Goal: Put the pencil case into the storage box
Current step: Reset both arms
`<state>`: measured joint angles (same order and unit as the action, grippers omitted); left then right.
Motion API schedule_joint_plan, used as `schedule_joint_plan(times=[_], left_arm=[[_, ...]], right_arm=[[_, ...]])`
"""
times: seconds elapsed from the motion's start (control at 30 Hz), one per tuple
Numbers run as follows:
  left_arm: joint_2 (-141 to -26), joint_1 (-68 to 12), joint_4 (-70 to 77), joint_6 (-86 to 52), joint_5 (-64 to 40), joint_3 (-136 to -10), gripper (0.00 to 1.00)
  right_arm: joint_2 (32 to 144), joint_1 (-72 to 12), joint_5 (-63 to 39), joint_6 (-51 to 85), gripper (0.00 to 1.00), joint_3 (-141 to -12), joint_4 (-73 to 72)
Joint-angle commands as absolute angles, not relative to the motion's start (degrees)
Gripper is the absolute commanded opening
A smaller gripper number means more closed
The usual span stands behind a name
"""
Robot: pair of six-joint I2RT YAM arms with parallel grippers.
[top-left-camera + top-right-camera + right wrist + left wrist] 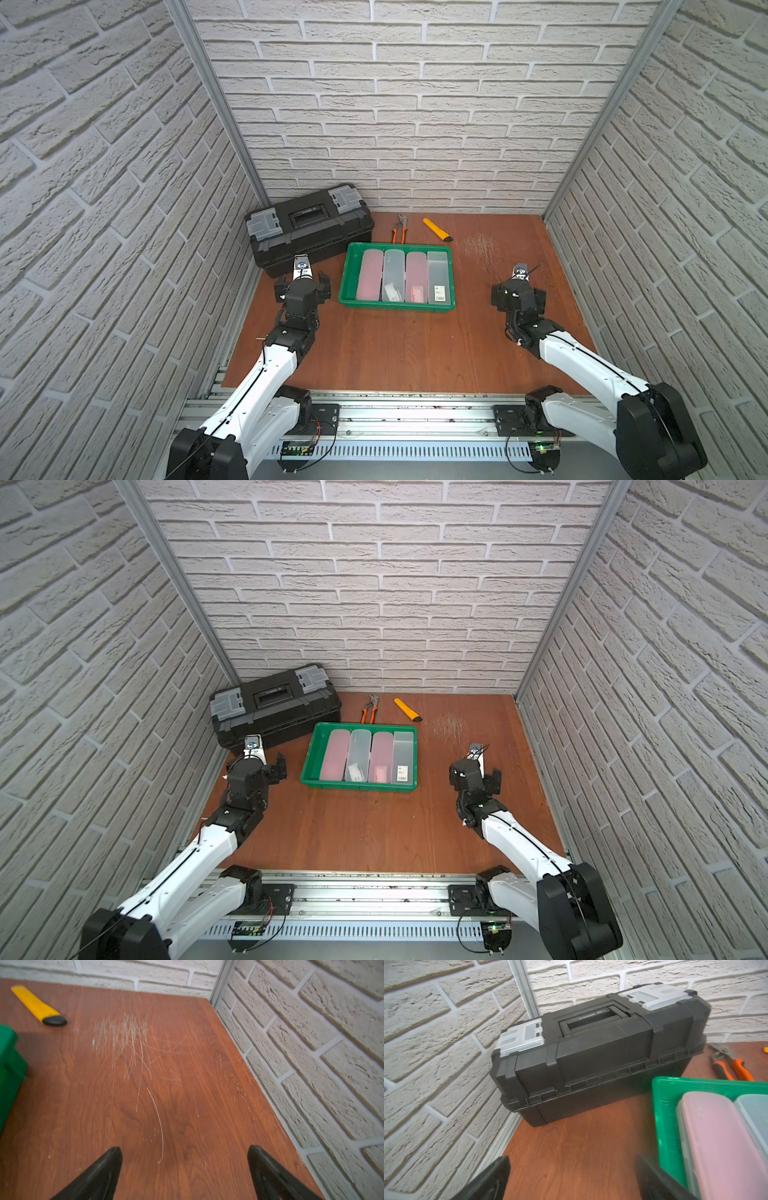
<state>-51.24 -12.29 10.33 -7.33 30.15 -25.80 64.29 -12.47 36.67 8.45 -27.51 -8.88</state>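
Pencil cases (393, 274), translucent pink and clear plastic, inside shallow green plastic storage box (348, 276) mid-frame, axes up-frame; left hand (302, 286) nearer than right hand (518, 296), both gaping, empty.

— How many of each have you got on screen?
— I count four pencil cases (393, 270), two pink and two clear. One green tray (347, 282), one black toolbox (309, 232).
— Any loose tools?
— I make it one pair of pliers (400, 223) and one yellow knife (436, 230).
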Motion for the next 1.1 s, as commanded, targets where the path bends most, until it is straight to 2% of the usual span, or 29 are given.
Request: schedule_joint_plan(times=[0.0, 0.27, 0.57, 0.7, 0.87, 1.0, 1.07], left_arm=[[-52.1, -9.8, 17.2, -8.3, 31.4, -22.7, 0.99], [-62.6, -2.2, 31.9, -10.2, 28.9, -16.7, 0.98], [-73.2, 1.3, 44.1, -8.8, 23.1, -16.3, 0.98], [-75.2, 2.0, 40.3, -7.7, 18.8, -19.6, 0.98], [-77.8, 2.6, 41.5, -3.7, 12.3, -21.2, 0.99], [-86.9, 2.7, 56.9, -3.0, 13.4, -17.9, 0.99], [-88.9, 2.4, 57.4, -2.6, 13.9, -18.9, 0.99]], right_arm=[[67.6, -10.5, 34.5, 5.7, 0.98, -25.1, -24.2], [73.7, -5.9, 26.9, 3.6, 0.98, -17.1, -45.3], [73.9, -2.5, 16.1, 2.6, 1.0, -18.3, -43.2], [76.8, -2.5, 13.9, 1.3, 1.0, -22.3, -39.1], [83.0, -2.5, 15.2, 0.2, 0.99, -18.4, -52.7], [83.9, -2.6, 11.3, -1.4, 0.99, -19.9, -50.6], [84.7, -2.7, 9.8, -2.3, 0.99, -21.2, -49.0]])
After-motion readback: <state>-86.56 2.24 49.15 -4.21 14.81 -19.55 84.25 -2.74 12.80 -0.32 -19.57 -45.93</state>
